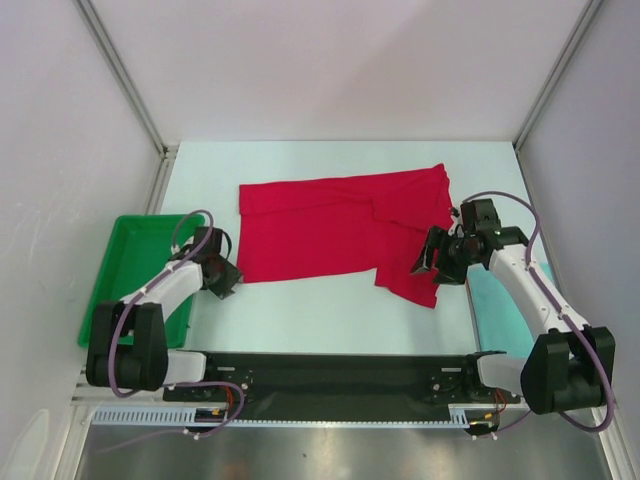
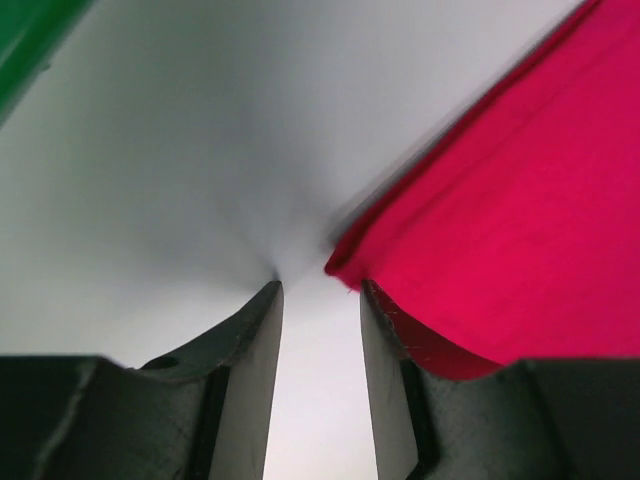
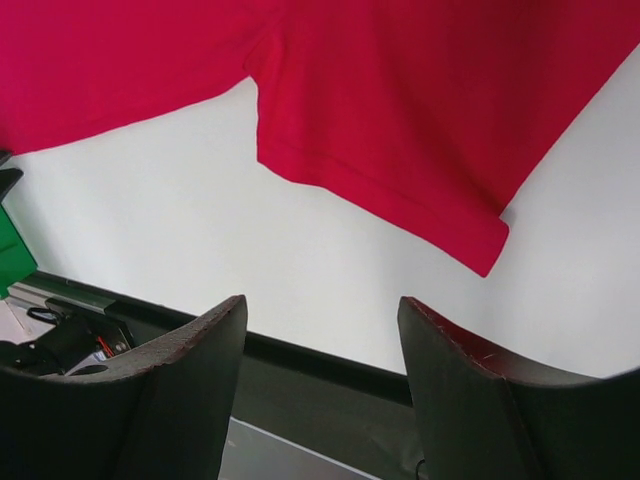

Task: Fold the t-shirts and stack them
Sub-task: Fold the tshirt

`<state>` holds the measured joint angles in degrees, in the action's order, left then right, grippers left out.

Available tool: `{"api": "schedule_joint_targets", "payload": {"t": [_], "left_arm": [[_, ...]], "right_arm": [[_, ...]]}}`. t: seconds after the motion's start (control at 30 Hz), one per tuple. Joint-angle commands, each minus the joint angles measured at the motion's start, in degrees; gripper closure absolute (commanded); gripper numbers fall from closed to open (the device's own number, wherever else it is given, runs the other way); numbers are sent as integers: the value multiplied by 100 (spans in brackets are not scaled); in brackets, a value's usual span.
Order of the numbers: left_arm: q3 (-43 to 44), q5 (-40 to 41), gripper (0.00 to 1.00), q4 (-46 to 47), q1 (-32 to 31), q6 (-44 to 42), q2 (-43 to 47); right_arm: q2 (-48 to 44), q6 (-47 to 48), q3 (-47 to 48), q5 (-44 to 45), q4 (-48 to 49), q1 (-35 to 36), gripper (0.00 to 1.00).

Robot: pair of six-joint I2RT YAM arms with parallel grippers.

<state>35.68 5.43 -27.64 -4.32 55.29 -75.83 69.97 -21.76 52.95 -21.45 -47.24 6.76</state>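
Note:
A bright red t-shirt lies partly folded across the white table, one sleeve pointing toward the front. My left gripper sits low at the shirt's front left corner. In the left wrist view its fingers stand a little apart with only bare table between them, and the red corner lies just ahead of the right fingertip. My right gripper hovers over the sleeve, wide open and empty. A pale teal folded t-shirt lies partly under the right arm.
A green plastic tray stands at the left table edge beside the left arm; a corner of it shows in the left wrist view. A black base rail runs along the near edge. White walls enclose the table on three sides.

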Motion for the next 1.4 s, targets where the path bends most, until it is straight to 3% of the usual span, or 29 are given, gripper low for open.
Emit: {"api": "schedule_joint_targets", "payload": {"t": [0.0, 0.37, 0.53, 0.63, 0.7, 0.77, 0.93, 1.23, 1.37], "left_arm": [[26, -69, 58, 321, 36, 87, -264], [-70, -25, 60, 505, 45, 114, -476], [-140, -16, 76, 452, 45, 158, -415], [-184, -51, 86, 452, 45, 53, -380], [-184, -112, 100, 478, 54, -61, -397], [-158, -165, 100, 505, 45, -158, -432], [-88, -455, 100, 575, 45, -290, -547], [44, -763, 100, 558, 54, -492, -503], [106, -798, 100, 523, 98, -563, -546]], "right_arm": [[77, 110, 225, -70, 31, 27, 32], [-98, 31, -179, 70, 5, -158, 33], [-45, -39, -355, 317, -118, -500, 33], [25, -92, -540, 335, -22, -807, 39], [183, -135, -619, 352, 136, -913, 44], [402, -214, -593, 370, 250, -940, 55], [736, -504, -751, 239, 689, -1046, 58], [1159, -627, -1031, 300, 1015, -1046, 45], [1299, -742, -1207, 36, 1366, -1046, 45]]}}
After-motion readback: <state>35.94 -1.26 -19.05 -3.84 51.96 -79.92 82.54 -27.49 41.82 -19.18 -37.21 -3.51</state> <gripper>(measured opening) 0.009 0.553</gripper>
